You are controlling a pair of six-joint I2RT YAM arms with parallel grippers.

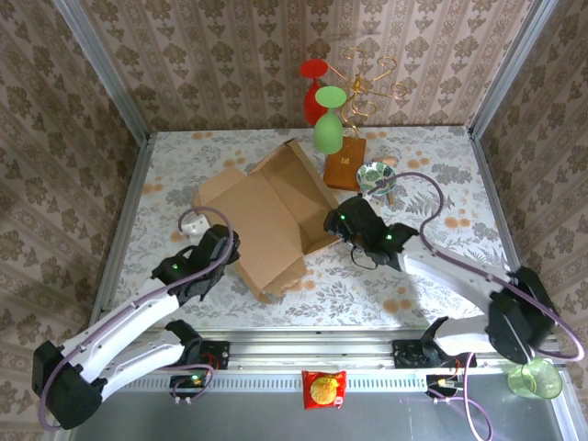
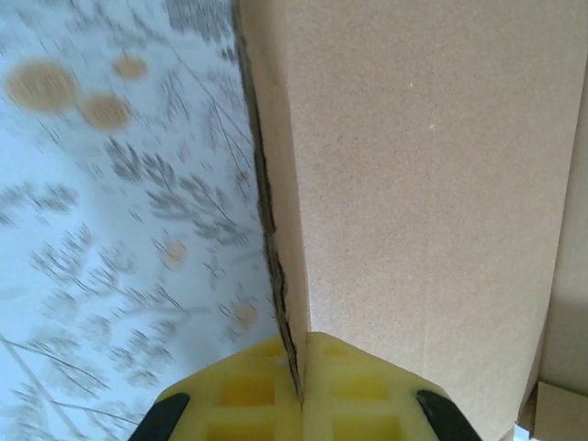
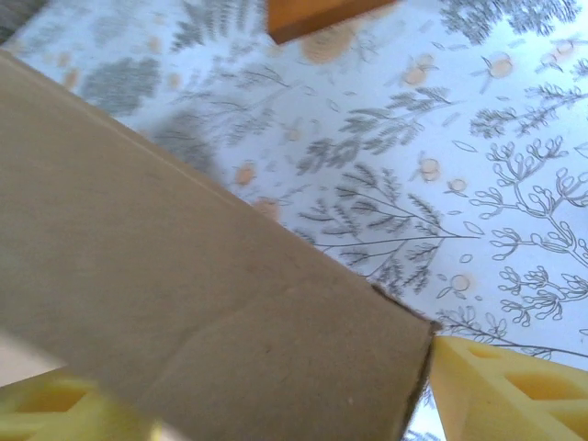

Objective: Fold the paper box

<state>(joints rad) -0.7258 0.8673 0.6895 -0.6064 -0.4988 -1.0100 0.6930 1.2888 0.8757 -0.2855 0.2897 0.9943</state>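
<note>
The paper box (image 1: 266, 216) is a tan cardboard sheet lying mid-table, with its back and right flaps raised. My left gripper (image 1: 230, 241) sits at the sheet's left edge. In the left wrist view this gripper (image 2: 301, 372) is shut on the box's thin raw edge, and a wide cardboard panel (image 2: 423, 184) spreads to the right. My right gripper (image 1: 333, 220) is at the box's right side. In the right wrist view it (image 3: 276, 404) stands open, its yellow fingers (image 3: 501, 390) wide apart with a cardboard flap (image 3: 184, 303) between them.
A wire stand with a red glass (image 1: 314, 87) and a green glass (image 1: 329, 119) rises at the back on an orange-brown base (image 1: 344, 167). A small patterned bowl (image 1: 376, 175) sits beside it. A green cup (image 1: 536, 378) and a snack packet (image 1: 324, 389) lie off the front edge.
</note>
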